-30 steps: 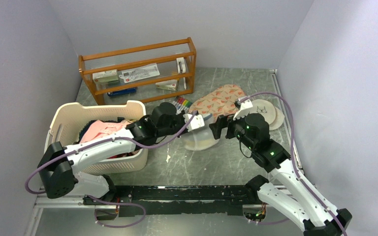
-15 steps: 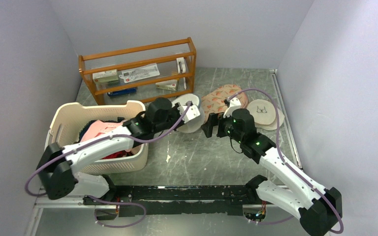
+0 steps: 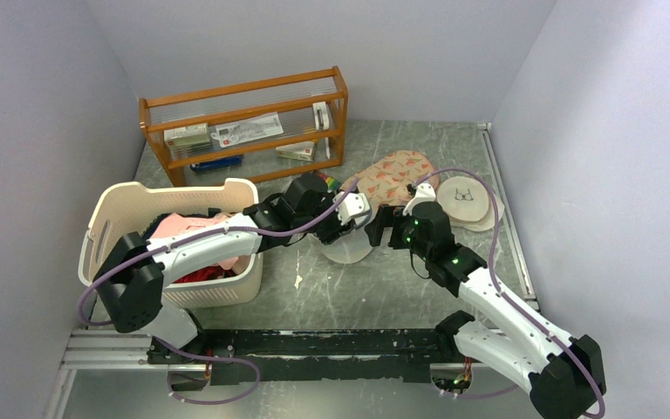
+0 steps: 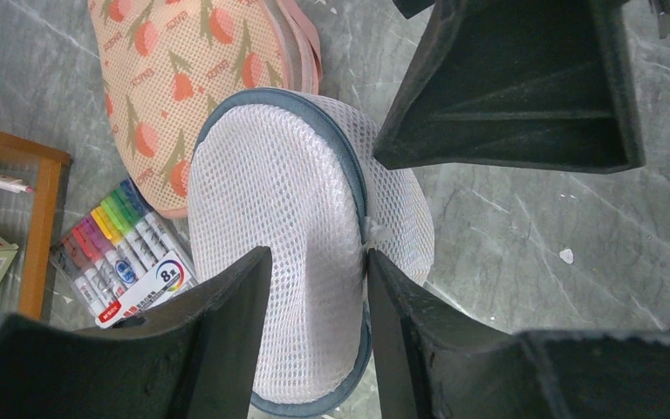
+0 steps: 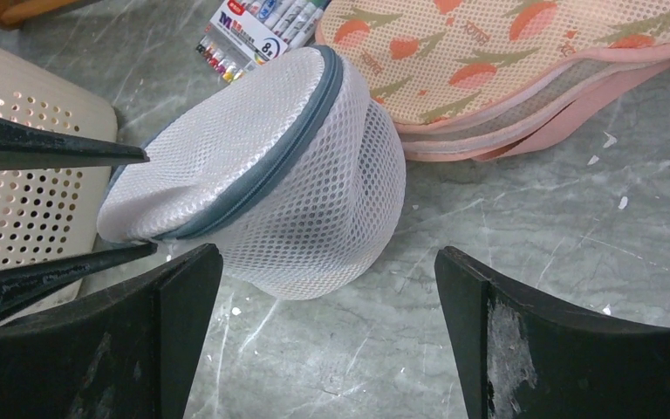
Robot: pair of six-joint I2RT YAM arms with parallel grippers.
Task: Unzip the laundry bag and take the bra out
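The laundry bag [image 5: 253, 175] sits tilted on the table [image 5: 532, 244], its grey zipper band looking closed, just beside the marker pack [image 4: 131, 262] and the peach-patterned pads [image 4: 183, 78]; the left gripper [image 4: 318, 257] has its jaws parted astride the bag's rim; the right gripper [image 5: 327, 257] gapes wide, facing the bag, holding nothing.

I'm working in a lab test cell: plain walls [image 3: 44, 78] box in a marbled table [image 3: 358, 297] (household bits on it: wooden rack [image 3: 244, 89], laundry basket [image 3: 174, 187]).
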